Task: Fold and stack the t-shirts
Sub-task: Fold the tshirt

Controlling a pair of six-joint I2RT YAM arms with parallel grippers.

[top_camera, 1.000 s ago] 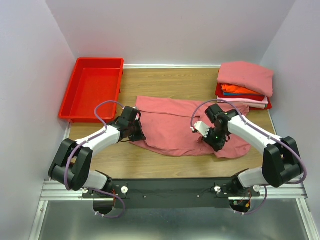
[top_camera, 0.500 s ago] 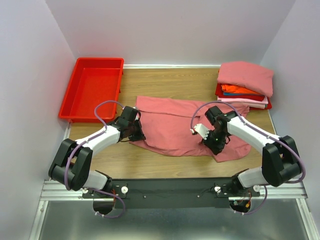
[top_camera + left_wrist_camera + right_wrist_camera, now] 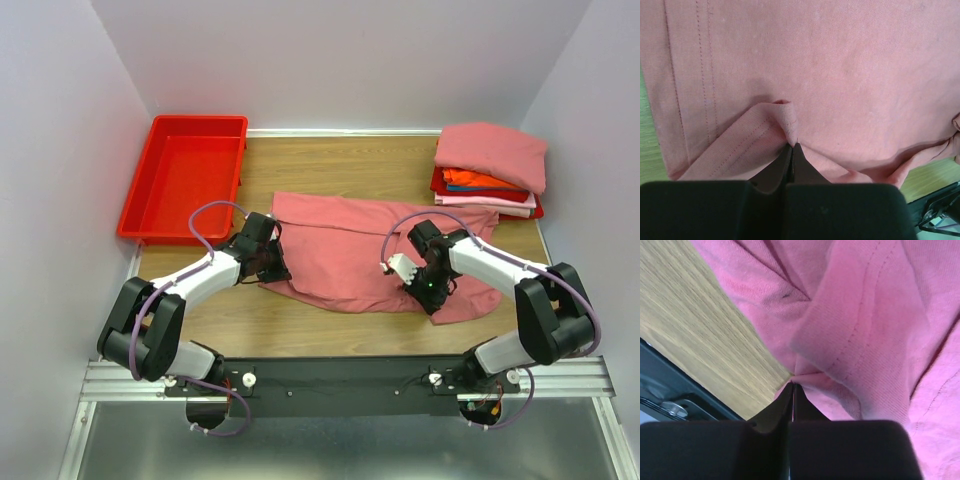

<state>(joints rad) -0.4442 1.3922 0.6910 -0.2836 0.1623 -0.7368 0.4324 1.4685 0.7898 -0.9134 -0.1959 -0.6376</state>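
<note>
A large salmon-pink t-shirt (image 3: 350, 245) lies spread across the middle of the wooden table. My left gripper (image 3: 272, 268) is shut on a pinch of its hem at the shirt's near left edge; the left wrist view shows the fold of cloth (image 3: 785, 117) held at the fingertips. My right gripper (image 3: 433, 297) is shut on the shirt's near right edge, where the right wrist view shows pinched cloth (image 3: 810, 377) beside bare wood. A stack of folded t-shirts (image 3: 490, 165), pink on top with orange and red below, sits at the back right.
A red plastic bin (image 3: 185, 175) stands at the back left. The folded stack rests on a red tray (image 3: 535, 210) by the right wall. White walls close in the table on three sides. The arms' base rail (image 3: 340, 375) runs along the near edge.
My right gripper has moved slightly nearer. The left gripper has not moved.
</note>
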